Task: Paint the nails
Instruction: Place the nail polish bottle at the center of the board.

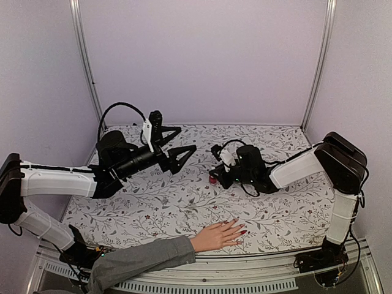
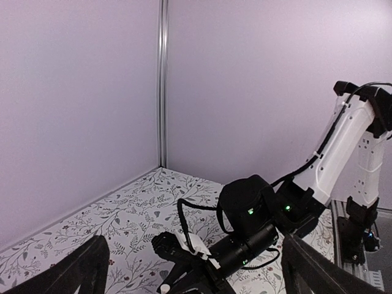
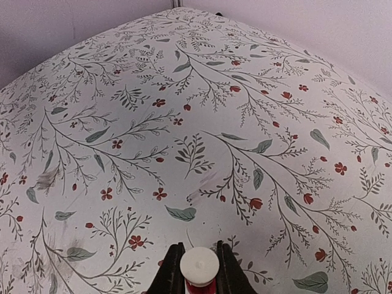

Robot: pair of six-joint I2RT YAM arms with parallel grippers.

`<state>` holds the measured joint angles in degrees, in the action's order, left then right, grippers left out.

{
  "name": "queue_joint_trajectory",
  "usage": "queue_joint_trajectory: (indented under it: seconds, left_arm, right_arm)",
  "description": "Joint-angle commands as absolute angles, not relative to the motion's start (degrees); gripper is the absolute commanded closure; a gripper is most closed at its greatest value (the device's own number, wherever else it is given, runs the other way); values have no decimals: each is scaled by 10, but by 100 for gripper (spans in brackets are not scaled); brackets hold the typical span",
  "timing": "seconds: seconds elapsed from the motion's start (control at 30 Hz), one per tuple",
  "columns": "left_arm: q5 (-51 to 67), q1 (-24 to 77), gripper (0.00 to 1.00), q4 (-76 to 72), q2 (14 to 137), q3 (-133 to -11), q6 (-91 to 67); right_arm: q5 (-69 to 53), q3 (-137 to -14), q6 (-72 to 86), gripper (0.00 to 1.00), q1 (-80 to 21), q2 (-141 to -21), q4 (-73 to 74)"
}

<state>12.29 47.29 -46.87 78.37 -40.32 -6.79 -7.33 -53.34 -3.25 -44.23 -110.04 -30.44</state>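
Top, left-wrist and right-wrist views of a two-arm nail-painting cell. The right gripper (image 1: 214, 176) sits near the centre of the floral table (image 1: 294, 214) with its fingers pinched narrowly onto the white cap (image 3: 199, 264) of a small red bottle (image 3: 199, 286); whether the bottle base rests on the cloth cannot be told. The left gripper (image 1: 187, 138) hangs above the table at about 10 o'clock from the bottle, jaws spread fully and holding nothing. The hand (image 1: 217, 236), on a grey sleeve (image 1: 147, 260), lies flat at 6 o'clock beside the near edge, fingers pointing toward 3 o'clock; the nails (image 1: 244, 231) lie at their tips, at about 5 o'clock from the bottle, and some look red. The step in hand appears to be handling the bottle at its cap; done well, the cap stays upright and centred between the fingers, and any approach to the nails is slow, from 12 o'clock, across the bare cloth between bottle and hand. Free room lies at 12 and 6 o'clock of the bottle. Walls close the table at 9, 12 and 3 o'clock, and the near edge leaves little margin beyond the fingertips.
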Motion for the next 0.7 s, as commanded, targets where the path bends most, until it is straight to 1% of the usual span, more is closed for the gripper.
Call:
queue_joint_trajectory:
  seconds: [0.0, 0.17, 0.33, 0.67]
  left_arm:
    - [124, 465, 0, -483, 788, -401, -73]
    - [123, 464, 0, -482, 785, -401, -74]
    - [123, 464, 0, -480, 781, -398, -74]
    - [116, 465, 0, -471, 777, -401, -74]
  right_arm:
    - [-61, -527, -45, 89, -448, -1112, -334]
    - [-63, -527, -50, 88, -449, -1116, -333]
    - [-67, -524, -56, 83, -451, -1115, -333]
    - [-72, -511, -53, 64, -456, -1090, -324]
